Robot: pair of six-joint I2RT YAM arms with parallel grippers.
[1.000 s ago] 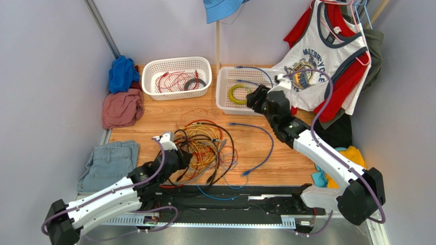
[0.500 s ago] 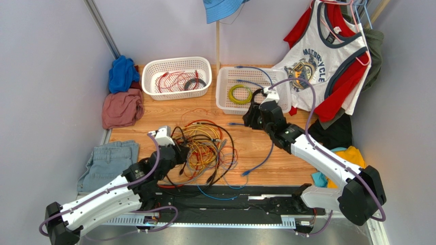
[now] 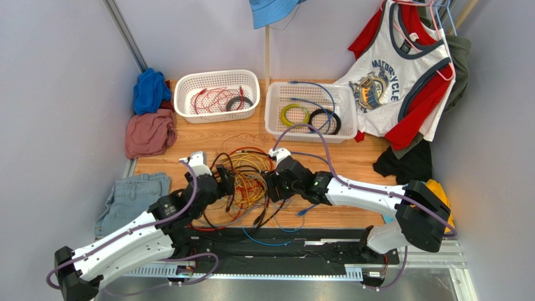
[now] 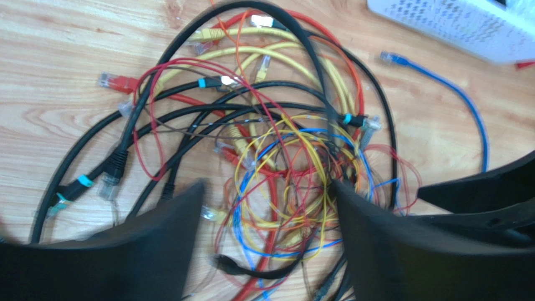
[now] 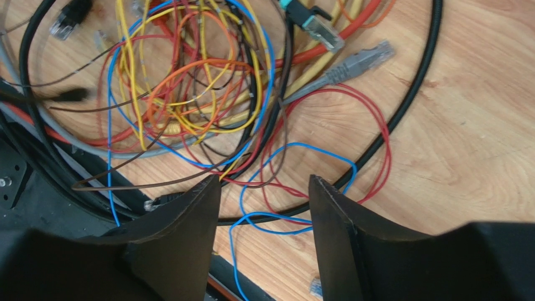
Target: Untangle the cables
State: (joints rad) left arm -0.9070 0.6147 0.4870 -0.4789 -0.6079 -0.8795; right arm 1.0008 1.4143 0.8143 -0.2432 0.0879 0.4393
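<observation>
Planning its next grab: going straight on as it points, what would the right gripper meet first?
Probably the cables: thin blue and red loops lie just ahead of the open right gripper; depth is unclear.

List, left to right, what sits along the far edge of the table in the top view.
Blue cloth → left white basket → right white basket → printed tank top.
</observation>
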